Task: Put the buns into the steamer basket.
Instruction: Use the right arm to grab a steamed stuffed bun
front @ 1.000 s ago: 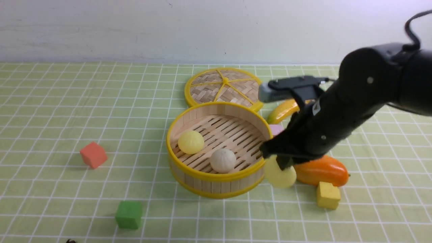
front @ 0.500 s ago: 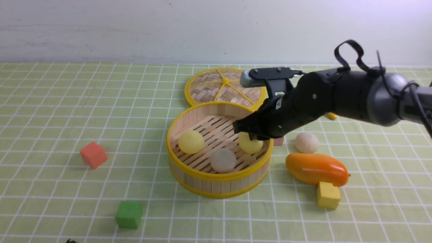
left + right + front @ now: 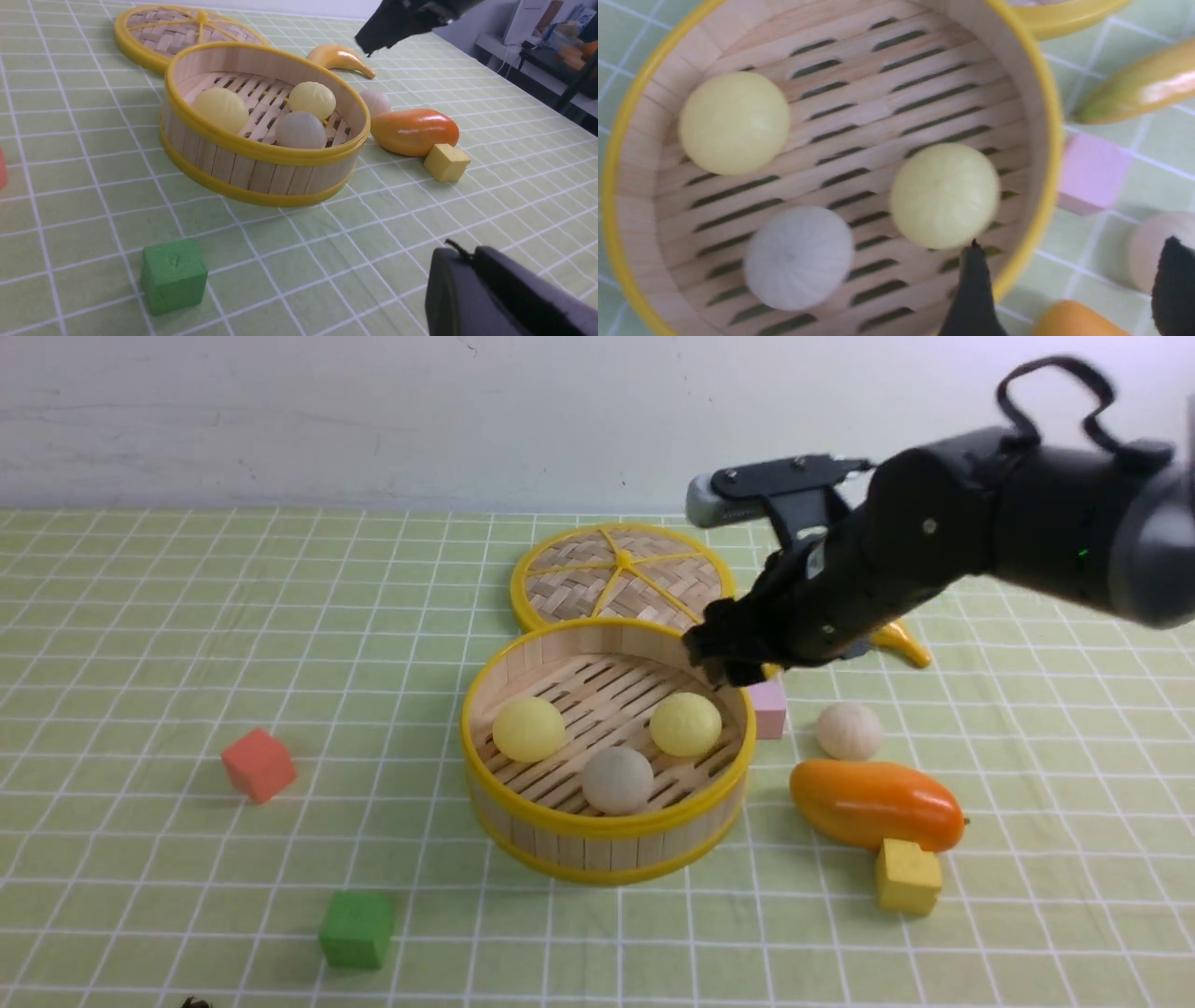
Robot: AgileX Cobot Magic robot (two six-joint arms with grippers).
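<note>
Green checked cloth (image 3: 140,644) on the table, pale wall (image 3: 373,420) behind. Entries run left to right.

- You have a red cube (image 3: 259,763) at the left. A green cube (image 3: 356,929) sits nearer and a little to its right.
- The steamer basket (image 3: 597,845) stands upright at centre, with three buns on its slatted floor, apart from one another.
- Of these, a pale yellow bun (image 3: 528,729) is on the left and an off-white bun (image 3: 617,780) at the near side. A second pale yellow bun (image 3: 685,723) lies close to the right wall.
- The woven lid (image 3: 621,577) lies flat just beyond the basket's far rim.
- Your right gripper (image 3: 726,665) hangs over the basket's far-right rim with its jaws spread wide and nothing between them. In the wrist view, one fingertip (image 3: 973,280) is just beside the second yellow bun, which lies free.
- A pink cube (image 3: 769,707) is just right of the basket.
- The fourth bun (image 3: 849,730), off-white, is on the cloth outside the basket, just beyond the mango (image 3: 876,805).
- A banana (image 3: 898,639) lies farther back, partly hidden by the arm.
- A yellow cube (image 3: 907,876) touches the mango's near-right side.
- Your left gripper (image 3: 495,294) shows only as a dark edge in its wrist view, and it is closed.
</note>
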